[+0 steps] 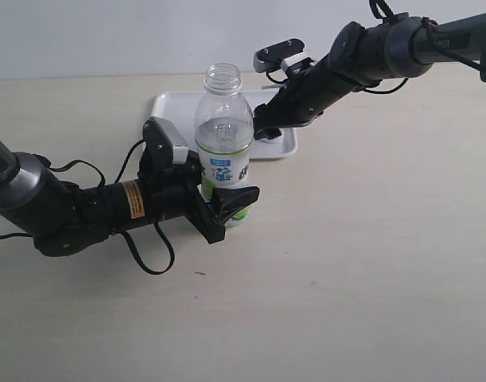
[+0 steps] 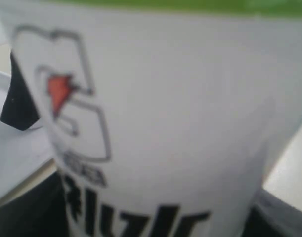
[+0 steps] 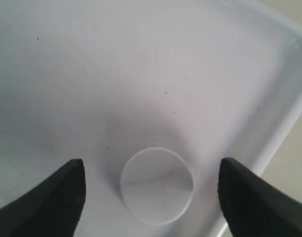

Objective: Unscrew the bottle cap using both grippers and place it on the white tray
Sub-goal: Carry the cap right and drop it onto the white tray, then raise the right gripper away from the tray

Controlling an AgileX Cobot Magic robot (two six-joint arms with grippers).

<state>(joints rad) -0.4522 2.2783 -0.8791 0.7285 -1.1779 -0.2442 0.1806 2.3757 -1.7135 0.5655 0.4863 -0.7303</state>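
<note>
The clear bottle stands upright on the table with its neck open and no cap on it. My left gripper is shut on the bottle's lower body; its label fills the left wrist view. Behind the bottle lies the white tray. My right gripper hangs low over the tray's right part. The right wrist view shows the white bottle cap lying flat on the tray floor, between the open fingertips with a gap on each side. In the exterior view the cap is partly hidden.
Pale tabletop surrounds the bottle and tray. The tray's raised rim runs close to one side of the cap. Black cables loop on the table by the left arm.
</note>
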